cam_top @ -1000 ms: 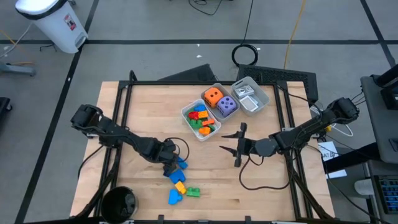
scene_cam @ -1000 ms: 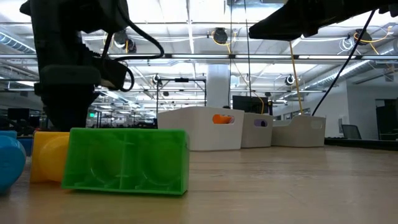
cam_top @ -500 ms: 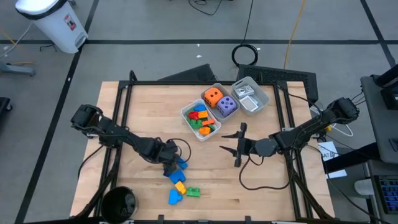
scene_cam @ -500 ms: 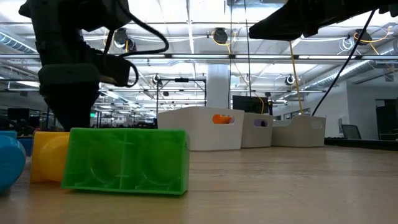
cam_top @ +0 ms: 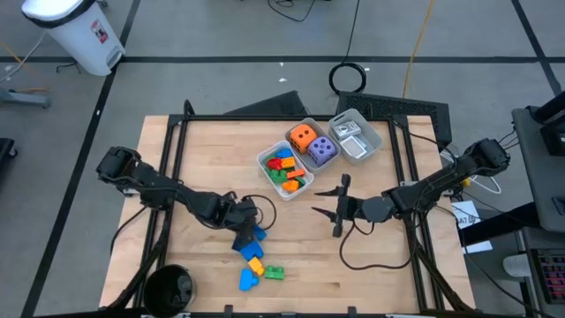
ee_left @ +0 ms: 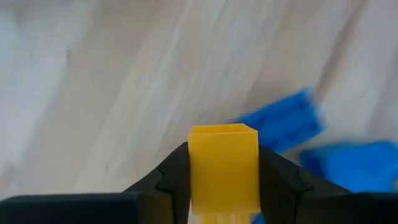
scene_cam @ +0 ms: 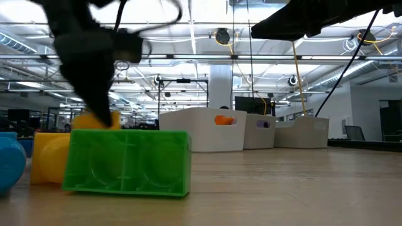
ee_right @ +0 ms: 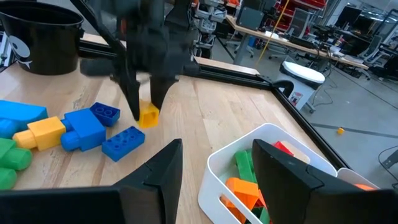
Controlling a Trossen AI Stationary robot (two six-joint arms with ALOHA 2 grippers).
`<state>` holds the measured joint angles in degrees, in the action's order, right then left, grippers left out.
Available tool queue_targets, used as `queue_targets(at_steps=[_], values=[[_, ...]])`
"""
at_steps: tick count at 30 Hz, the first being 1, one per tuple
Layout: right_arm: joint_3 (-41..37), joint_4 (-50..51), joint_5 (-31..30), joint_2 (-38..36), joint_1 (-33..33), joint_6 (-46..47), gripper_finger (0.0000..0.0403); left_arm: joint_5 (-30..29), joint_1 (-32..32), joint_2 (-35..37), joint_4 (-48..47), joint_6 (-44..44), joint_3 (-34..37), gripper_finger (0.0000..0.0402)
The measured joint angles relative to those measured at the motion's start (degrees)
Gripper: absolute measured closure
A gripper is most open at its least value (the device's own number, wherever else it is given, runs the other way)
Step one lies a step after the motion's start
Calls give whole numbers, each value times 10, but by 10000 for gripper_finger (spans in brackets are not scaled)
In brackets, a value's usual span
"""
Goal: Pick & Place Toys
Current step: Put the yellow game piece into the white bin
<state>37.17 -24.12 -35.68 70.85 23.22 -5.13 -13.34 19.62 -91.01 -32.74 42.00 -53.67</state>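
The left tool (ee_left: pixel 222 186) pinches a small yellow brick (ee_left: pixel 223 163) just above the surface (cam_top: pixel 203 159), near the blue bricks (cam_top: pixel 255 233); shallow grip, it may slip. The right tool (ee_right: pixel 214 171) waits, half open

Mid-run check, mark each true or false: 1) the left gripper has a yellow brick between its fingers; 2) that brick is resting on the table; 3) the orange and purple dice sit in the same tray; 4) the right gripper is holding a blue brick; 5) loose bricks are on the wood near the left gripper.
1) True: the left gripper is shut on the yellow brick.
2) False: in the right wrist view it hangs clear of the table.
3) True: the orange die and purple die share one tray.
4) False: the right gripper is open and empty.
5) True: blue bricks and a green brick lie there.
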Motion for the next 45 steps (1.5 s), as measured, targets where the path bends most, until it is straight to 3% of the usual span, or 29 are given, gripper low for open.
queue_targets(at_steps=[7,11,17,22,27,34,38,45], values=[[0,-3,0,0,0,0,238,-85,-15,11,35,-132,-88,244],[0,-4,0,0,0,0,238,-92,-46,12,85,-219,-129,234],[0,-3,0,0,0,0,238,-92,-117,8,178,-311,-141,261],[0,-2,0,0,0,0,238,-35,-190,-27,227,-318,-141,258],[0,0,0,0,0,0,238,39,-238,-95,265,-310,-141,230],[0,3,0,0,0,0,238,43,-272,-161,265,-293,-140,249],[0,3,0,0,0,0,238,43,-280,-164,262,-277,-140,238],[0,3,0,0,0,0,238,94,-281,-119,243,-284,-140,170]])
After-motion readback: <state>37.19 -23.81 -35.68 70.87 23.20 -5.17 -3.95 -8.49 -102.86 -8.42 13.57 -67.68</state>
